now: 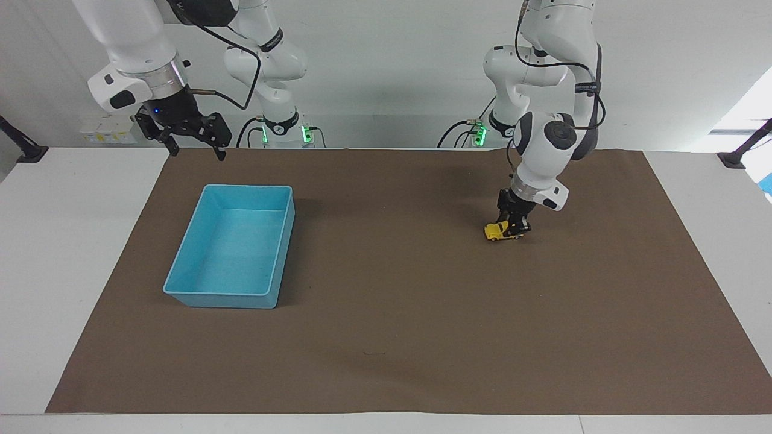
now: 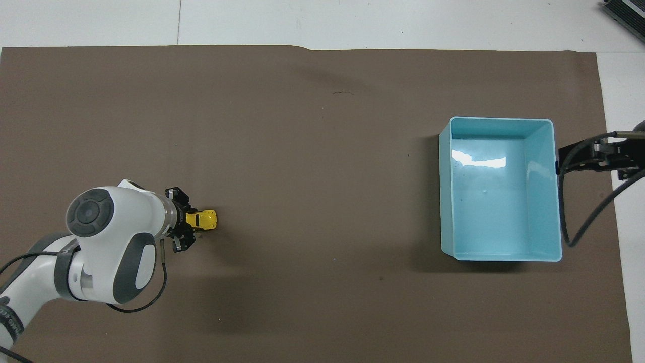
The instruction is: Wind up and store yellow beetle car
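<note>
The yellow beetle car (image 1: 498,231) is a tiny bright yellow toy on the brown mat, toward the left arm's end of the table; it also shows in the overhead view (image 2: 205,220). My left gripper (image 1: 512,229) is shut on the rear of the car and holds it down on the mat; in the overhead view my left gripper (image 2: 190,225) is partly hidden under the wrist. My right gripper (image 1: 194,143) hangs in the air near the light blue bin (image 1: 199,256), at the right arm's end of the mat; this arm waits.
The light blue bin (image 2: 446,201) stands empty toward the right arm's end of the mat. The brown mat (image 1: 392,337) covers most of the white table. The right arm's cable (image 2: 569,201) hangs beside the bin.
</note>
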Tool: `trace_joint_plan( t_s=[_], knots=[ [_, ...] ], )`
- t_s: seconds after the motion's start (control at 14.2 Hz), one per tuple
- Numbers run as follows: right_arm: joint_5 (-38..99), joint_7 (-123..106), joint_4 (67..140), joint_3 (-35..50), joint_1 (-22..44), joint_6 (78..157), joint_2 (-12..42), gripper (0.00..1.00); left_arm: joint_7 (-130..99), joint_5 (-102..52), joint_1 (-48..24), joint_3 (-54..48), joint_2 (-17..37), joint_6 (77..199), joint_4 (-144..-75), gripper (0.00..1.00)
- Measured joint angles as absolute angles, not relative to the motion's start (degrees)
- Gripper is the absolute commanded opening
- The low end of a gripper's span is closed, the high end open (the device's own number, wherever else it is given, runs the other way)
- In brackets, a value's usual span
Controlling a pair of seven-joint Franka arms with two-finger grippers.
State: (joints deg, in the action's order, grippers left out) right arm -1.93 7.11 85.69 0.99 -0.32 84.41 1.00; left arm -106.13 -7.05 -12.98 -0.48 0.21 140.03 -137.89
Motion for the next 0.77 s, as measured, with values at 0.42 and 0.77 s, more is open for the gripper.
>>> trace_joint_plan(
  t_s=[0.42, 0.77],
  knots=[
    [-1.93, 7.11, 85.69, 0.99, -0.32, 84.41, 1.0, 1.0, -104.4, -8.43, -12.33, -0.81, 0.25, 140.12, -137.88, 1.0],
    [-1.93, 7.11, 85.69, 0.99, -0.32, 84.41, 1.0, 1.0, -102.57, -7.68, -9.63, 0.15, 1.78, 137.0, -134.79, 1.0]
  ],
)
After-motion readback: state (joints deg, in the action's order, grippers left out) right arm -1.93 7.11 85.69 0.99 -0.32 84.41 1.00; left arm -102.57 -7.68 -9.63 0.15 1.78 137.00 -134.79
